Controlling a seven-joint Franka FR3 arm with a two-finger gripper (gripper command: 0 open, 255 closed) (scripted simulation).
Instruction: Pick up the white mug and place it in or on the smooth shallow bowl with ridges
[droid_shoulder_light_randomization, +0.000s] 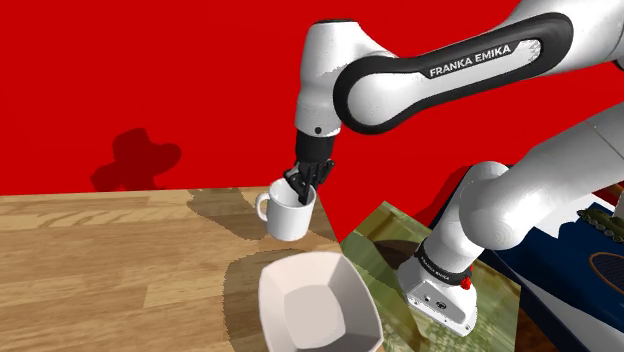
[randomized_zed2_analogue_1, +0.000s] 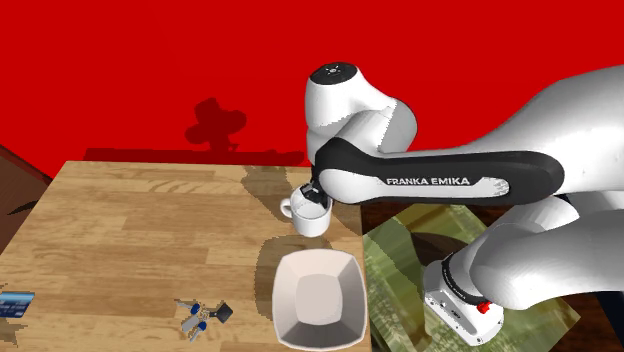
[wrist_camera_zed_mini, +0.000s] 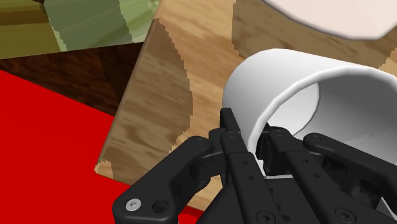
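Note:
The white mug (droid_shoulder_light_randomization: 288, 212) (randomized_zed2_analogue_1: 312, 214) hangs from my gripper (droid_shoulder_light_randomization: 305, 185) (randomized_zed2_analogue_1: 310, 190) near the wooden table's (droid_shoulder_light_randomization: 100, 260) far corner, handle toward the shoulder view's left. In the wrist view my gripper (wrist_camera_zed_mini: 257, 143) is shut on the mug (wrist_camera_zed_mini: 299, 95), one finger inside the rim and one outside. The mug looks slightly tilted; whether its base touches the wood I cannot tell. A white shallow bowl (droid_shoulder_light_randomization: 318, 305) (randomized_zed2_analogue_1: 318, 298) with a squarish rim sits just in front of the mug, near the table's edge. Its pale rim (wrist_camera_zed_mini: 331, 16) shows beyond the mug.
A bunch of keys (randomized_zed2_analogue_1: 200, 315) lies on the table (randomized_zed2_analogue_1: 120, 230) toward the second exterior view's lower left, a blue card (randomized_zed2_analogue_1: 15, 302) at the far left edge. A green patterned surface (droid_shoulder_light_randomization: 385, 250) adjoins the table beside my stand. A red wall stands behind.

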